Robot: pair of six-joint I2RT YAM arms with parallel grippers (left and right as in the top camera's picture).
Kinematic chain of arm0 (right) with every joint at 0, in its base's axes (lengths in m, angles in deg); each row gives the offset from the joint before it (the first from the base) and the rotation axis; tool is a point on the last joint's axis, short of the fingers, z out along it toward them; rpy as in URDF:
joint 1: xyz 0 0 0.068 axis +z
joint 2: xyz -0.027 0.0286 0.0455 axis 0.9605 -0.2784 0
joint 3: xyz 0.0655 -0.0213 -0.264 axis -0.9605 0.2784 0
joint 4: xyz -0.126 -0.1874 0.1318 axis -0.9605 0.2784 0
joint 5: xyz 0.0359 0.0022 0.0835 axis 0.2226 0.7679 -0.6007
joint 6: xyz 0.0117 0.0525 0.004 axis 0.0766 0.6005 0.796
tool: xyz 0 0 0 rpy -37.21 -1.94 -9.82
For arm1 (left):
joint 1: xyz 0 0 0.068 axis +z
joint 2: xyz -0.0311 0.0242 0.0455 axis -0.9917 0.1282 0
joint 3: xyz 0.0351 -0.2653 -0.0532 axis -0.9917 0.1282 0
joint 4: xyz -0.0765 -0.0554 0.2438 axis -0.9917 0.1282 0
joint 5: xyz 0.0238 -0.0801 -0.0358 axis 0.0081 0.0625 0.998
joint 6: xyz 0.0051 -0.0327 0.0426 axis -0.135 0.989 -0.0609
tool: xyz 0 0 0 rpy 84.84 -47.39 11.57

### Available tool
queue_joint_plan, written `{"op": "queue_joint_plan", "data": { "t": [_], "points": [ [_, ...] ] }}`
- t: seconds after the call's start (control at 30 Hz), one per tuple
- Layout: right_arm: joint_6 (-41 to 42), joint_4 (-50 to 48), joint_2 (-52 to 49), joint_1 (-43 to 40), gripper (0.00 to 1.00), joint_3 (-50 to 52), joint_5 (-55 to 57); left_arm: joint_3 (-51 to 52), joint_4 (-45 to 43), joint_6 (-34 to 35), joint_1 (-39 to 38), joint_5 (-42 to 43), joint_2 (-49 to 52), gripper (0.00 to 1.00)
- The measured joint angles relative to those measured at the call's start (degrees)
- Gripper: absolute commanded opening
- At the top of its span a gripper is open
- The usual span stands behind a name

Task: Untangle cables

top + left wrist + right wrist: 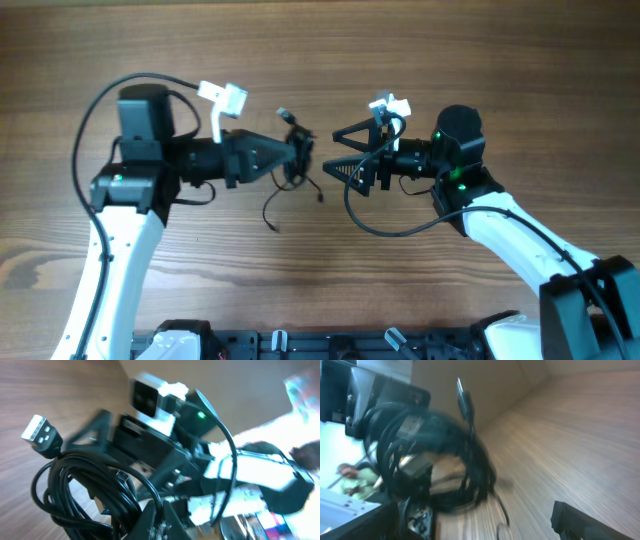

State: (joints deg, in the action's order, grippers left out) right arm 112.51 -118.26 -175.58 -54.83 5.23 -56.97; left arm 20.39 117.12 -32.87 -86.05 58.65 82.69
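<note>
A bare wood-grain table [450, 60] fills the scene, its planks running under both arms. Behind the right wrist view is a bright, blurred room, with what may be a person in a pale top [350, 477], too soft to be sure.

The cables [297, 176] hang as one small knotted bundle, pinched between the fingers of the left gripper [300, 152] and apparently lifted off the wood. A couple of thin tails dangle below those fingers. One flat silvery plug [41, 434] juts up and away from them, clear of the coil.

The right gripper [335, 152] faces the bundle with its fingers spread wide. It holds nothing, and its tips stand just short of the coil.

These cords look very light and limp. They should sag wherever they are let go and offer almost no resistance to a pull. Their black sheaths look smooth, so a loose pinch may slip. The plug heads are the only stiff parts and the likeliest to snag in a loop.

The sensible hold for the spread fingers seems to be the standing plug or the cord just behind it, on the far side from the left fingers. A grab into the middle of the coil would probably draw the knot tighter.
</note>
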Motion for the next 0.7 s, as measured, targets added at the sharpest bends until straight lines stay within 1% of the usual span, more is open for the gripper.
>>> {"op": "queue_joint_plan", "data": {
  "t": [0.07,0.1,0.13,0.2,0.23,0.27,0.3,0.33,0.4,0.43,0.47,0.5,0.53,0.57,0.6,0.7],
  "points": [
    [1.88,-5.14,-1.07,-0.04,1.0,0.02,-2.69,0.0,0.0,-0.52,-3.28,1.18,0.0,0.04],
    [2.43,-5.75,-1.11,-0.04,0.97,0.04,-4.13,0.0,-0.02,-0.57,-4.46,1.42,0.0,0.04],
    [2.58,-5.95,-1.11,-0.04,0.84,0.04,-5.4,0.0,0.0,-0.72,-5.57,1.55,0.0,0.04],
    [3.06,-6.14,-1.16,-0.04,0.26,0.04,-7.58,0.0,0.0,-0.74,-7.82,1.79,0.0,0.04],
    [3.1,-6.12,-1.16,-0.04,0.08,0.04,-8.22,0.0,0.0,-0.76,-8.57,1.81,0.0,0.04],
    [3.13,-6.12,-1.16,-0.04,0.04,0.04,-8.81,0.0,-0.02,-0.79,-8.9,1.79,0.0,0.04],
    [3.13,-6.12,-1.18,-0.04,0.04,0.04,-9.01,0.0,-0.02,-0.81,-8.98,1.81,0.0,0.05],
    [3.15,-6.12,-1.2,-0.04,0.04,0.04,-9.75,0.0,-0.02,-0.87,-8.96,1.6,-0.02,0.09],
    [3.69,-6.03,-1.33,-0.04,0.04,0.04,-9.97,0.0,-0.07,-1.05,-8.92,0.63,-0.02,0.34],
    [4.2,-5.75,-1.49,-0.2,0.04,0.04,-9.84,0.0,-0.09,-1.03,-8.96,-0.13,-0.07,0.41],
    [5.09,-5.18,-1.66,-0.66,0.04,0.09,-9.62,-0.04,-0.13,-0.81,-8.96,-1.2,-0.11,0.59],
    [6.14,-4.5,-1.77,-1.14,0.05,0.09,-9.27,-0.09,-0.24,-0.81,-8.96,-2.58,-0.2,0.67],
    [7.08,-3.43,-1.84,-1.51,0.04,0.11,-8.59,-0.17,-0.31,-0.15,-8.96,-4.96,-0.24,0.85],
    [8.48,-1.27,-1.88,-1.88,0.05,0.15,-7.19,-0.24,-0.39,0.98,-8.96,-7.5,-0.28,1.0],
    [9.01,0.61,-1.9,-1.97,0.05,0.15,-5.84,-0.35,-0.46,2.05,-8.96,-10.78,-0.28,1.0],
    [9.77,6.14,-1.95,-1.97,0.05,0.15,-1.09,-0.35,-0.15,4.13,-8.98,-16.35,-0.28,1.0]
  ]
}}
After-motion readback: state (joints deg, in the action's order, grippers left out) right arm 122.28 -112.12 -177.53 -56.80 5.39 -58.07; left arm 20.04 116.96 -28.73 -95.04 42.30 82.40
